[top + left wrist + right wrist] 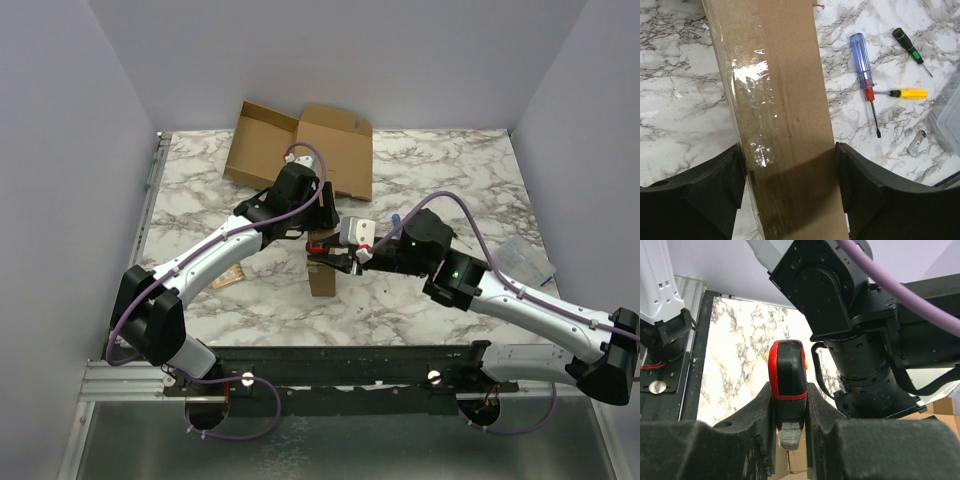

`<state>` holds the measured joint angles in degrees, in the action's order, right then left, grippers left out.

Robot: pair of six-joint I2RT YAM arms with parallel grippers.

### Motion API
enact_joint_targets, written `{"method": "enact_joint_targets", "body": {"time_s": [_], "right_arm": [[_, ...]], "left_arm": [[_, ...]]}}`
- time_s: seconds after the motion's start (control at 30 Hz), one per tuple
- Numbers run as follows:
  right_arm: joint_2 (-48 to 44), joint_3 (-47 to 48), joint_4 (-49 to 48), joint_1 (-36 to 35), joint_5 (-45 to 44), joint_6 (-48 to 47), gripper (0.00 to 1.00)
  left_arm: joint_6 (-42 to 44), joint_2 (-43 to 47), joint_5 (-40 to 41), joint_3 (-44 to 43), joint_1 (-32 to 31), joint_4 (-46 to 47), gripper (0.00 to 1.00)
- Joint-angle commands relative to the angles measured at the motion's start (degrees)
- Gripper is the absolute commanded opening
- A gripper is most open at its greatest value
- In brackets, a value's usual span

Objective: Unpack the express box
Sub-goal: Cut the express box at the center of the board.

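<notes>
- Left pincer (789, 167) is clamped across the box (775, 100), which sits mid worktop (450, 170) between the two arms.
- Right pincer (788, 410) is clenched on a red and black tool (786, 370), probably a cutter, right next to the box.
- Risk: the pads grip one end only, partly on slick tape (752, 85). We expect a push from the tool could twist the box or slip it out.
- Risk: if the tool rotates under side load, it could miss the tape and hit the left pincer.
- Screwdrivers (862, 60) lie nearby, and a dropped box could land on them.

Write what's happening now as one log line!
left fingers: shut on slim cardboard box | right fingers: shut on red-black tool | tool tip near box
</notes>
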<state>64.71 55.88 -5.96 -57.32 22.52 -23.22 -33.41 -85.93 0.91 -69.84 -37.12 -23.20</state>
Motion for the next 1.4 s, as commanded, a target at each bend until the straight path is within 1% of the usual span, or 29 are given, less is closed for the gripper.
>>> {"method": "enact_joint_targets", "body": {"time_s": [0.0,0.13,0.3,0.53,0.97,1.23,1.37], "right_arm": [[-1.34,1.48,-2.40,-0.13,-1.19,-0.68,0.01],[-0.28,1.17,-2.48,-0.20,-1.46,-0.72,0.01],[-0.47,1.33,-2.30,-0.11,1.71,0.22,0.01],[-0.50,0.91,-2.00,-0.16,3.44,1.56,0.01],[1.20,1.40,-0.31,-0.16,1.67,0.40,0.01],[0.39,1.25,1.64,-0.19,-0.18,-0.40,0.01],[0.33,1.34,2.19,-0.16,0.57,-0.22,0.00]], "left_arm": [[-0.69,-0.18,-1.96,0.95,-0.21,-3.25,0.56],[-0.65,-0.34,-2.14,0.60,-0.22,-3.28,0.56],[-0.43,-0.55,-2.03,0.67,-0.22,-3.25,0.56],[-0.30,-1.04,-2.40,0.41,-0.22,-3.25,0.56],[-0.08,-0.88,-2.40,0.50,-0.19,-3.25,0.56],[0.11,-0.38,-2.32,0.67,-0.07,-3.39,0.56],[-0.15,-0.54,-2.58,0.60,-0.05,-3.43,0.56]]}}
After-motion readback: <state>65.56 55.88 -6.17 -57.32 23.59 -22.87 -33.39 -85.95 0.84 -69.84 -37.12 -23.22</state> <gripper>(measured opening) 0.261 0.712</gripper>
